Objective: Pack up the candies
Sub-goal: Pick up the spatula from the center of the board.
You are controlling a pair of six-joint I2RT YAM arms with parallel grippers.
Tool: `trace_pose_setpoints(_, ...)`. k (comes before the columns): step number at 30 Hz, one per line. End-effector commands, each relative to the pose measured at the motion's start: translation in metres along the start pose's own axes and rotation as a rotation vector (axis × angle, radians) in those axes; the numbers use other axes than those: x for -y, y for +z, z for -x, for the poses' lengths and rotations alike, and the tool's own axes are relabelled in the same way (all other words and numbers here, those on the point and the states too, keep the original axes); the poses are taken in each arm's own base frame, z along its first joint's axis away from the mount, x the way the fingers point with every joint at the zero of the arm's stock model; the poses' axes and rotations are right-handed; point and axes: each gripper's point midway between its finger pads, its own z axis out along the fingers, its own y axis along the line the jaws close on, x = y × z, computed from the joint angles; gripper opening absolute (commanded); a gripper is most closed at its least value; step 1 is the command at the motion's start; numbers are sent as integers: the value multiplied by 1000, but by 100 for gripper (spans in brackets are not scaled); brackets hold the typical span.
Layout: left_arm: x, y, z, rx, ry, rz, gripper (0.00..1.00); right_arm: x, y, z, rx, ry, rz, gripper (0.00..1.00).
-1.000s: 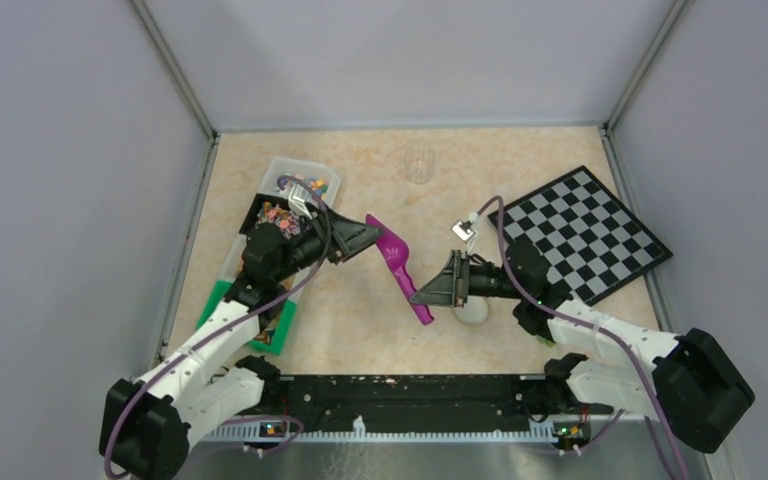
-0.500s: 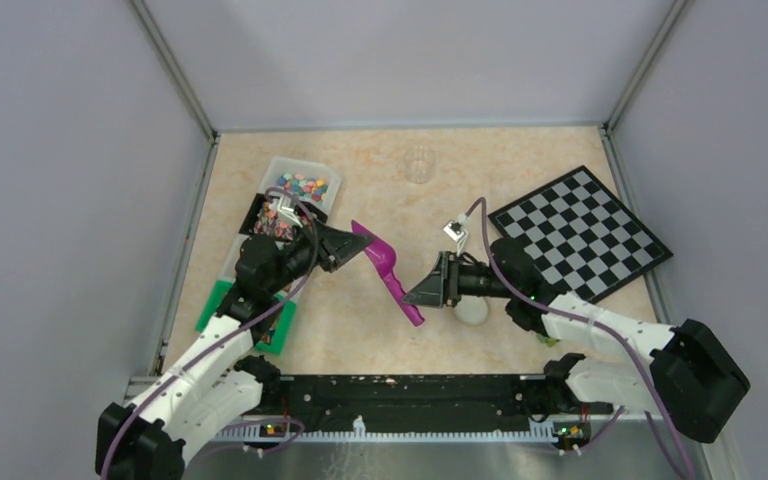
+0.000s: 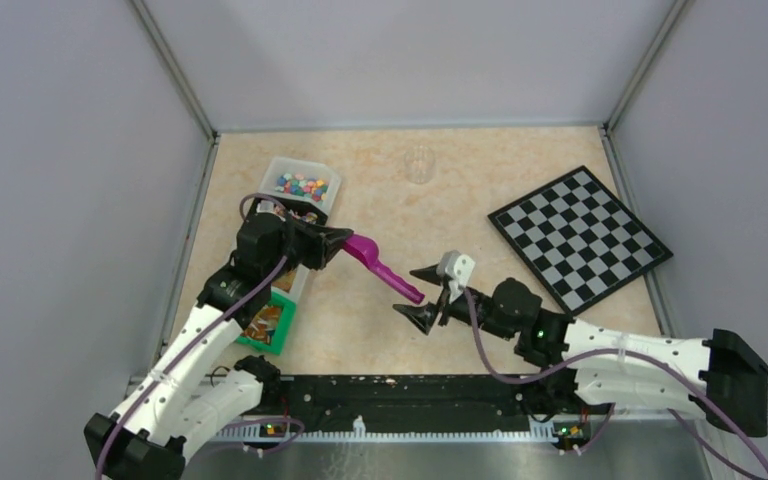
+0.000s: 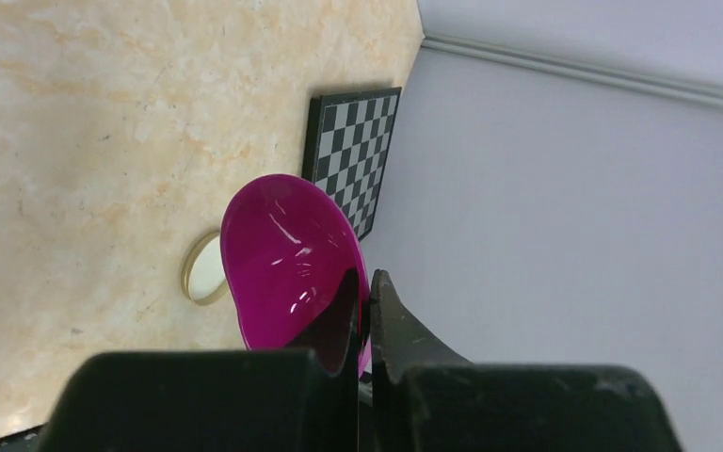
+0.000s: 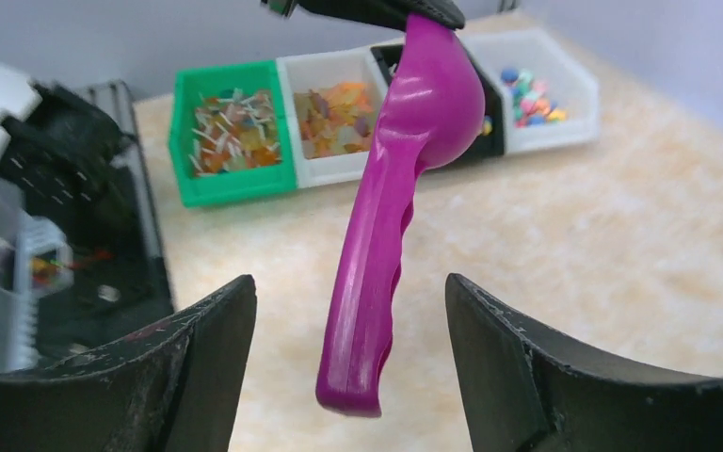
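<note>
The magenta scoop (image 3: 378, 265) is held up off the table (image 3: 360, 340) by the left gripper (image 3: 338, 243). Its jaws are clamped tight on the rim of the scoop's bowl, which is shown close up in the left wrist view. The handle is pointed down toward the right gripper (image 3: 407, 291). That gripper is spread wide, with one finger (image 5: 198, 367) on each side of the handle's end. The handle is not touched by either finger, and a gap can be seen on both sides.

The candies (image 3: 301, 185) are found in a row of small bins along the left side of the table. The bright mixed pieces lie in the pale bin (image 5: 546, 137) at the far end of the row. A green bin (image 5: 231, 186) is set at the near end, with a white bin (image 5: 339, 169) just beside it. Small pieces are seen in these two as well, but they are too blurred to name.

A chessboard (image 3: 580, 235) is laid flat on the right side of the table. A round cream lid (image 4: 205, 268) is seen on the table beyond the scoop. Something clear, perhaps a cup (image 3: 418, 163), is set near the back wall.
</note>
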Motion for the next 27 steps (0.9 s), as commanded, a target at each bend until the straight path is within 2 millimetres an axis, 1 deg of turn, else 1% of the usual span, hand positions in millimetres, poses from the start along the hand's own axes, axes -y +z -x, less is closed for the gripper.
trace_pose_setpoints(1,-1,-6,1,5,-95,121,0,3,-5,38,244,-506,10,73)
trace_pose_setpoints(5,-3,-7,-7,-34,-135,143,0,-4,-3,30,253,-777,75,73)
trace_pose_setpoints(8,-3,-13,-3,-6,-147,150,0,-9,-1,25,248,-899,122,72)
trace_pose_setpoints(11,-4,-21,6,56,-145,168,0,-10,2,16,207,-978,159,67)
trace_pose_setpoints(13,-10,-27,13,101,-156,209,0,-12,2,13,202,-1032,163,64)
trace_pose_setpoints(15,-10,-33,18,138,-167,232,0,-13,2,10,187,-1073,159,63)
trace_pose_setpoints(17,-13,-36,19,145,-184,254,0,-12,3,8,172,-1118,152,62)
trace_pose_setpoints(19,-14,-37,18,147,-197,258,0,-14,3,9,178,-1159,138,62)
trace_pose_setpoints(24,-19,-32,16,133,-211,280,0,-21,8,13,194,-1215,143,55)
trace_pose_setpoints(27,-23,-31,15,127,-207,294,0,-22,11,14,200,-1246,132,51)
